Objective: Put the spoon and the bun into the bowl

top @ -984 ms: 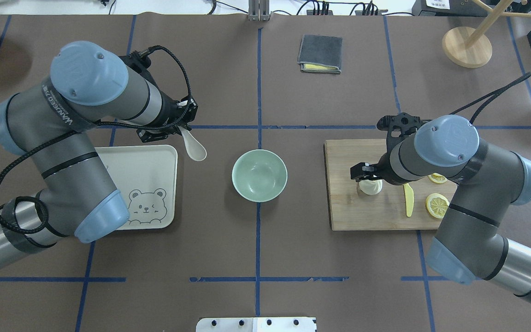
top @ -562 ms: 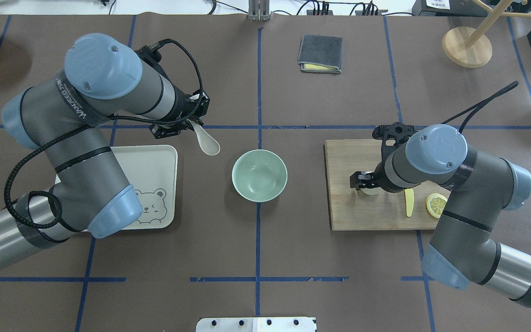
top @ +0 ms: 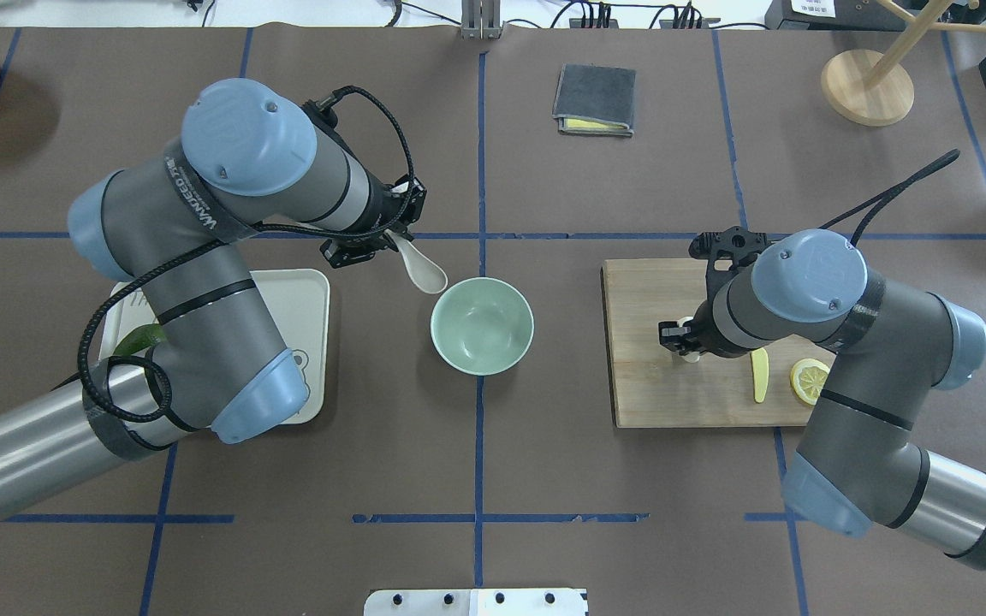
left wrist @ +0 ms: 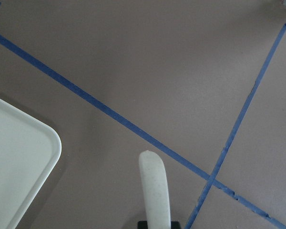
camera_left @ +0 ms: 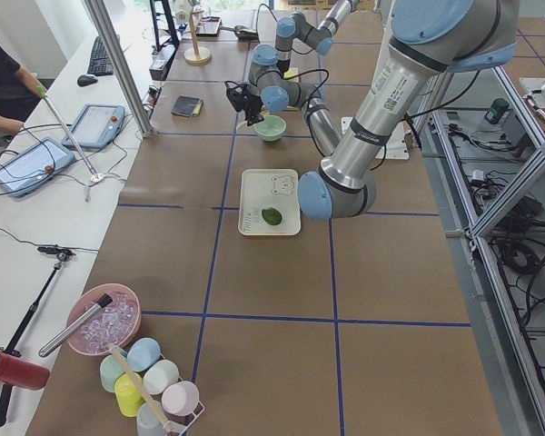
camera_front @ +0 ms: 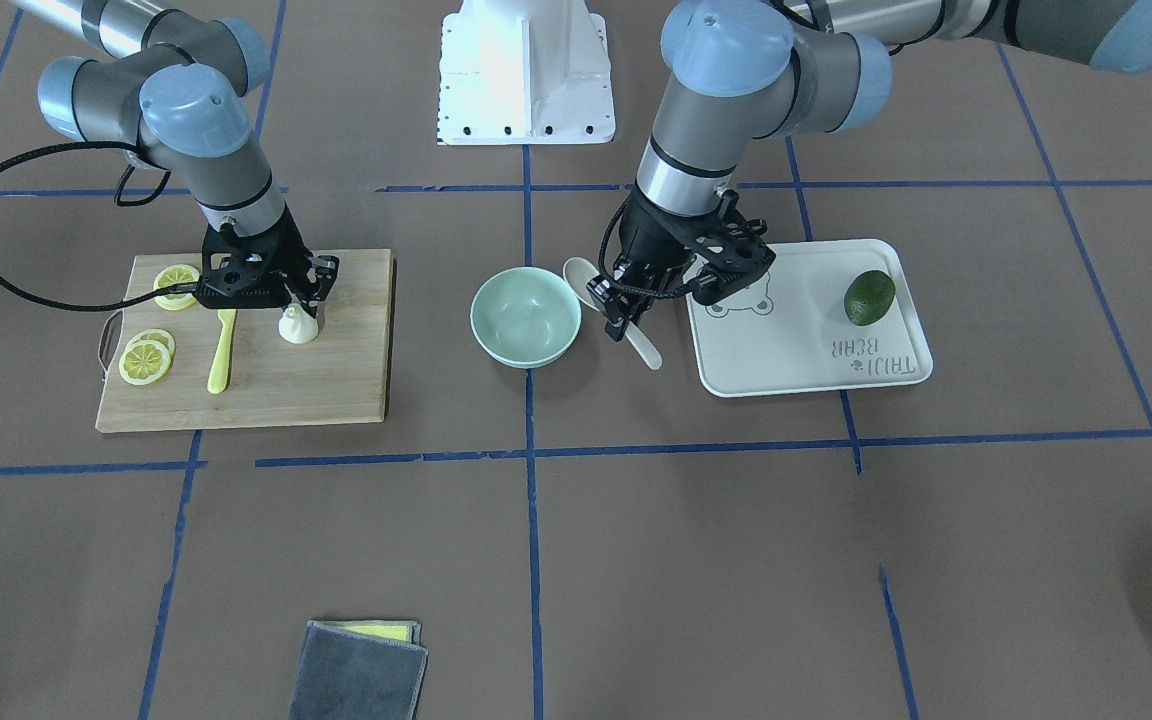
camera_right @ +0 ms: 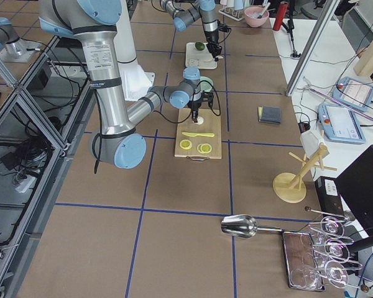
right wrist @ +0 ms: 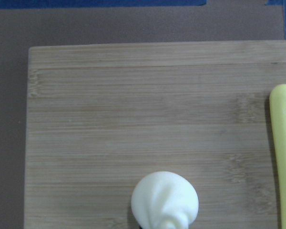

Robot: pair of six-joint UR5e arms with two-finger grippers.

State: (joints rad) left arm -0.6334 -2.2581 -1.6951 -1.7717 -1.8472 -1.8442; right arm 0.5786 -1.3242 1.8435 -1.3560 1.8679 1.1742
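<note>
The pale mint-green bowl [top: 482, 326] stands empty at the table's middle, also in the front view [camera_front: 525, 318]. My left gripper [top: 383, 242] [camera_front: 626, 312] is shut on the off-white spoon [top: 424, 267] [camera_front: 648, 350] by its handle. It holds the scoop in the air just beside the bowl's rim. The handle shows in the left wrist view [left wrist: 154, 186]. The white pleated bun [camera_front: 298, 328] [right wrist: 165, 198] rests on the wooden cutting board [top: 656, 393]. My right gripper [camera_front: 298, 305] [top: 686, 340] is down over it, fingers closing on its sides.
A yellow plastic knife [top: 758, 375] and lemon slices [top: 810, 381] lie on the board near the bun. The bear tray [top: 305, 299] holds a lime [camera_front: 869, 297]. A folded grey cloth [top: 594, 100] and a wooden stand [top: 867, 85] sit at the far side.
My left arm has carried the spoon rightward to the bowl's edge. My right gripper has come down over the bun and its fingers are closing in on it.
</note>
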